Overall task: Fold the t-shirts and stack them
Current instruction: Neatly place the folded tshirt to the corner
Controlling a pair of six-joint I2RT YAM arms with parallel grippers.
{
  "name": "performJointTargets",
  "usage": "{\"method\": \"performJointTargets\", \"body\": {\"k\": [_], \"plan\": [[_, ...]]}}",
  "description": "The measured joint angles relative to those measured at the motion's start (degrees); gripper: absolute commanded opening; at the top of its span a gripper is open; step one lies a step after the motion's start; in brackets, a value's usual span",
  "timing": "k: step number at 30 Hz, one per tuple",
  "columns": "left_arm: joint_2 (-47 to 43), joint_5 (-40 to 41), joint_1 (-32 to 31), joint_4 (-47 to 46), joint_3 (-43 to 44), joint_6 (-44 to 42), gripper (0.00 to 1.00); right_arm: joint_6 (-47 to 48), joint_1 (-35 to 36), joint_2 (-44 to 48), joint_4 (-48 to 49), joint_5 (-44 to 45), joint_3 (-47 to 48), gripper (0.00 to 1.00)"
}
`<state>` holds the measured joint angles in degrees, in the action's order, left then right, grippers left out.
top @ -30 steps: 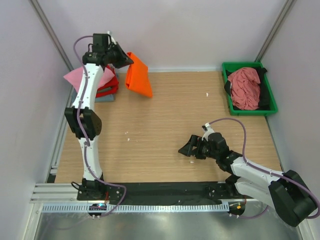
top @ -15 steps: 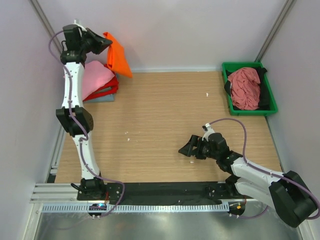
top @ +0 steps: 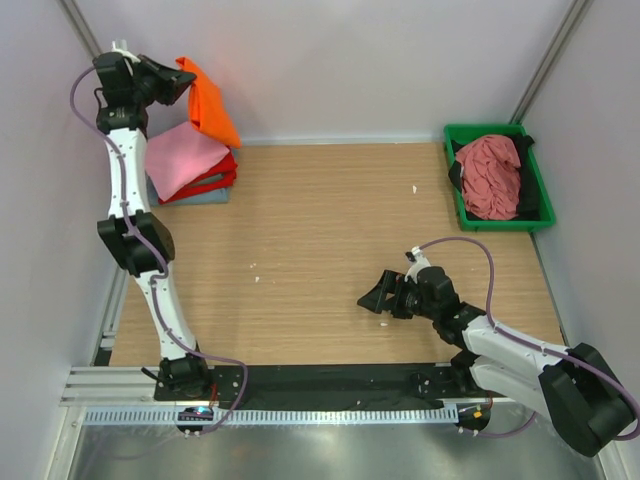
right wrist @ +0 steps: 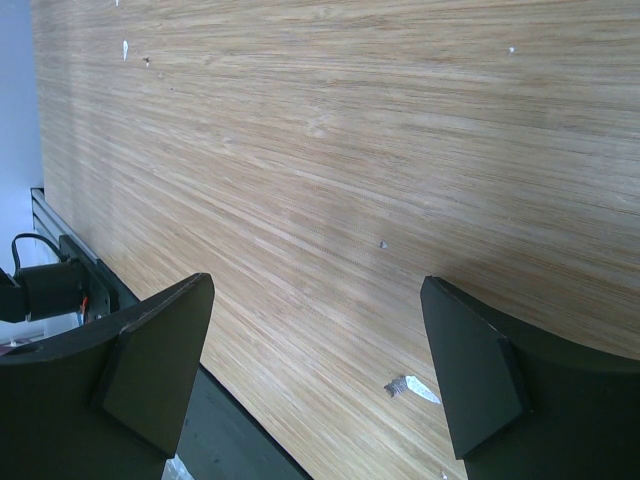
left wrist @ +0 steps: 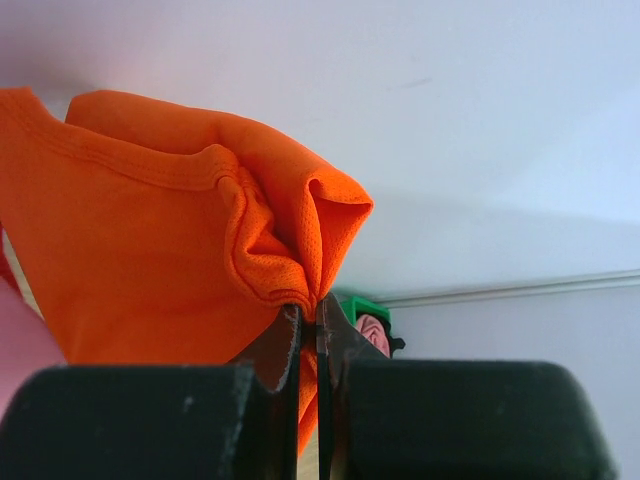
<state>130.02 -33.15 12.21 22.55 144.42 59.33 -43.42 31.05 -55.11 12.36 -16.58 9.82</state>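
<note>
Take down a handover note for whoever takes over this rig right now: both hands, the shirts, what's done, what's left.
Left hand: shut on the orange t-shirt, held in the air near the far-left stack.
Right hand: open, empty, low over the table.
Done: pink t-shirt, red t-shirt and grey-blue t-shirt stacked.
Left: orange onto the stack; dusty rose t-shirt and black t-shirt lie crumpled in the green tray.

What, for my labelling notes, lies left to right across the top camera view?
Orange t-shirt hanging from the left arm's shut jaws → the right arm's open jaws → green tray. The folded stack of t-shirts overlaps the orange one, so it is left out.
</note>
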Motion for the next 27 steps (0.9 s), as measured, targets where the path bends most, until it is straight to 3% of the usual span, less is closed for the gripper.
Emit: {"method": "performJointTargets", "body": {"k": [16, 27], "plan": [[-0.2, -2.6, 5.9, 0.8, -4.5, -1.7, 0.0, 0.0, 0.0, 0.0, 0.0, 0.0, 0.0, 0.91], [-2.2, -3.5, 10.8, 8.9, -7.8, -8.9, 0.01, 0.0, 0.0, -0.7, 0.7, 0.0, 0.0, 0.91]]}}
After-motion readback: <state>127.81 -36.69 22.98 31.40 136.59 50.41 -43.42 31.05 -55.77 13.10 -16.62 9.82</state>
